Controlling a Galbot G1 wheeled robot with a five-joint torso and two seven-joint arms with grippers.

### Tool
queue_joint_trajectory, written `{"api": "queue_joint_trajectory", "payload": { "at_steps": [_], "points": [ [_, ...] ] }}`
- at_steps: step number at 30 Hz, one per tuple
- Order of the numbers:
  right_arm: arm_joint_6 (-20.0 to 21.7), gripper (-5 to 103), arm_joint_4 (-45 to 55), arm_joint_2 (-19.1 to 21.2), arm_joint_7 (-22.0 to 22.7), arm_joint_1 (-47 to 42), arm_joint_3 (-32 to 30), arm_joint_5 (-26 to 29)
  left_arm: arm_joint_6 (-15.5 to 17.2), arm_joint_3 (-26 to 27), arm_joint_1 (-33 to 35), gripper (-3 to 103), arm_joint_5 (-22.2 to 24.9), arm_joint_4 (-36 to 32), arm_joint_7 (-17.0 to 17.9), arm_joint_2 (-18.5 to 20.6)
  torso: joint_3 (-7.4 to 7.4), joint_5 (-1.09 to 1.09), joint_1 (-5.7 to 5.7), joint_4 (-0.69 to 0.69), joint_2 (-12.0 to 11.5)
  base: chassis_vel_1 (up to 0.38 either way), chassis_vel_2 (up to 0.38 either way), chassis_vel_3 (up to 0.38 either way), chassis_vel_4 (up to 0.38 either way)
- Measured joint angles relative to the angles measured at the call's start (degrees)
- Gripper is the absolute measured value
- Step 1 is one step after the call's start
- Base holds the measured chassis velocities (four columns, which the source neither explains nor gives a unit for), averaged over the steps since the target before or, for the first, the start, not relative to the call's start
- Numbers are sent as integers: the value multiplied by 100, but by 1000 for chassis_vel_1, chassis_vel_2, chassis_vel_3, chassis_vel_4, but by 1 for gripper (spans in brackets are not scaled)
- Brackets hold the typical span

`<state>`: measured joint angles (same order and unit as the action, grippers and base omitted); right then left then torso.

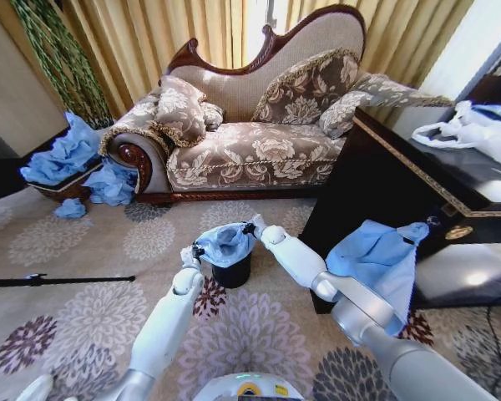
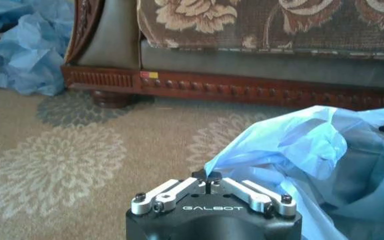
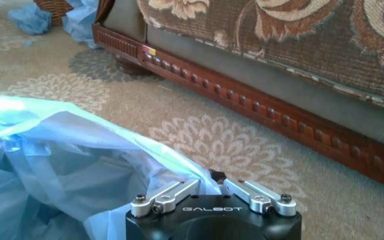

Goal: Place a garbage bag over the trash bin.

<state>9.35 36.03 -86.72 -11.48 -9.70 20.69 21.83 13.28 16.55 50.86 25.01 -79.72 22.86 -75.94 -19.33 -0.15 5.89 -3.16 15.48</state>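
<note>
reaching forward and down from the robot's shoulders, both arms meet at the bin (image 1: 232,269), which stands on the patterned carpet (image 1: 83,317) in front of the sofa (image 1: 250,125). the left arm runs up the lower middle of the head view, forearm straight, with the left gripper (image 1: 194,251) at the bin's left rim. the right arm comes in from the lower right, bent at the elbow, its forearm angled toward the bin so that the right gripper (image 1: 250,227) sits at the far right edge of the rim.

the bag (image 1: 225,242) is draped over the top of the bin, bunched and puffed above the opening, with the black side of the bin bare below it.

in the left wrist view the left gripper (image 2: 207,176) has its fingertips drawn together, pinching a fold of the bag (image 2: 312,165) at its edge. in the right wrist view the right gripper (image 3: 213,176) is likewise closed tight on the bag (image 3: 78,160), film gathered right at the tips (the plastic billows away from the pinch toward the bin).

a larger blue sheet (image 1: 376,259) hangs behind the right arm from the front of a dark table (image 1: 417,184).
</note>
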Motion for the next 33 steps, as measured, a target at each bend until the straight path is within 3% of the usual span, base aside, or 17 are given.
{"api": "queue_joint_trajectory", "payload": {
  "at_steps": [11,21,24,26,33],
  "points": [
    [-27,0,-438,-259,-97,187,-162,-316,-20,75,90,0,40,17,-40,19,0,0,0,1,0,0,0,0,0],
    [379,0,-731,-499,-110,424,-127,-339,-20,138,135,0,27,-74,-76,-24,0,-1,0,1,0,0,0,0,0],
    [543,0,-783,-515,-97,449,-172,-238,205,134,71,0,66,-125,-47,-1,0,-1,0,1,0,0,0,0,0],
    [705,0,-788,-474,-104,453,-190,-79,549,98,13,0,195,-201,-2,52,0,-1,0,1,0,0,0,0,0],
    [982,0,-877,-481,-216,461,-384,115,1025,24,-165,0,395,-191,-2,115,0,-1,0,0,0,0,0,0,0]
  ]
}}
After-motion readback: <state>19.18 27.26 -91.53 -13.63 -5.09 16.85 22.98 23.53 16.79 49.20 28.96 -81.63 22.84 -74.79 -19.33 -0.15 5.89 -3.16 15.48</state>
